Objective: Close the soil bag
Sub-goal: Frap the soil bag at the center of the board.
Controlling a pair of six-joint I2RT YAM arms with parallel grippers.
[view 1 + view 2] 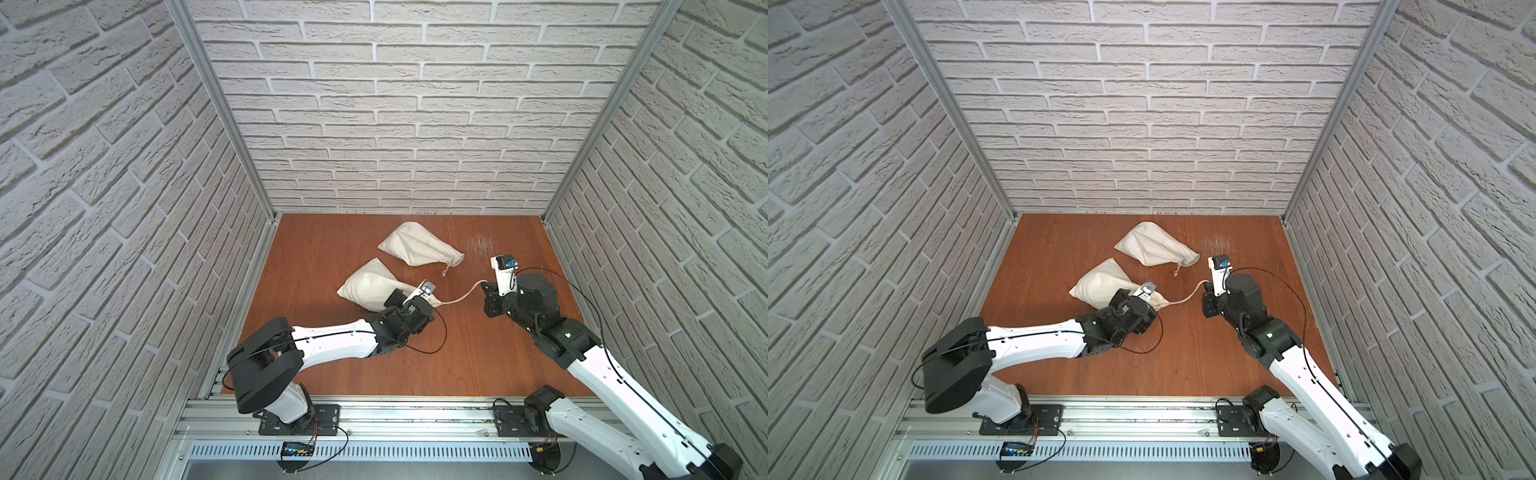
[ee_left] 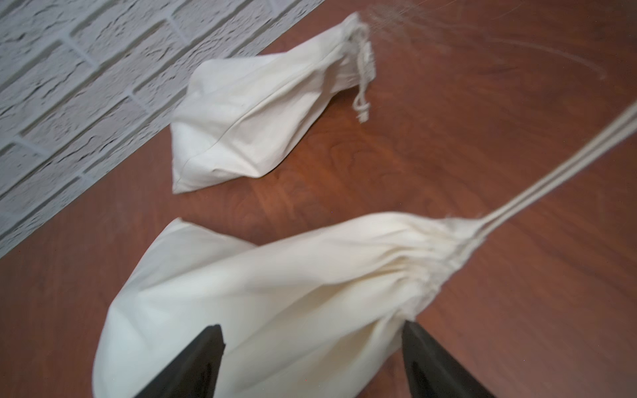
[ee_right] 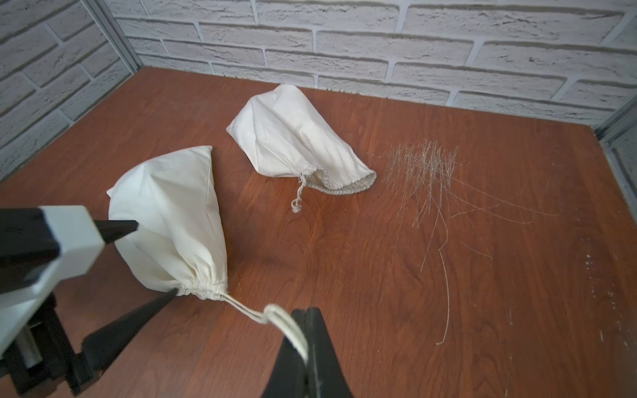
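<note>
Left gripper astride bag, right gripper pinching drawstring

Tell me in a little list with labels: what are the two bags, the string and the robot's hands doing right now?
near bag: lying on its side on the table, neck gathered tight
drawstring: runs from the near bag's neck to the right hand
right hand: shut on the drawstring
left hand: open, one finger on each side of the near bag
far bag: lying farther back, mouth looser, nobody touching it
table: brown wood
scratches: pale marks on the table beside the far bag
</note>
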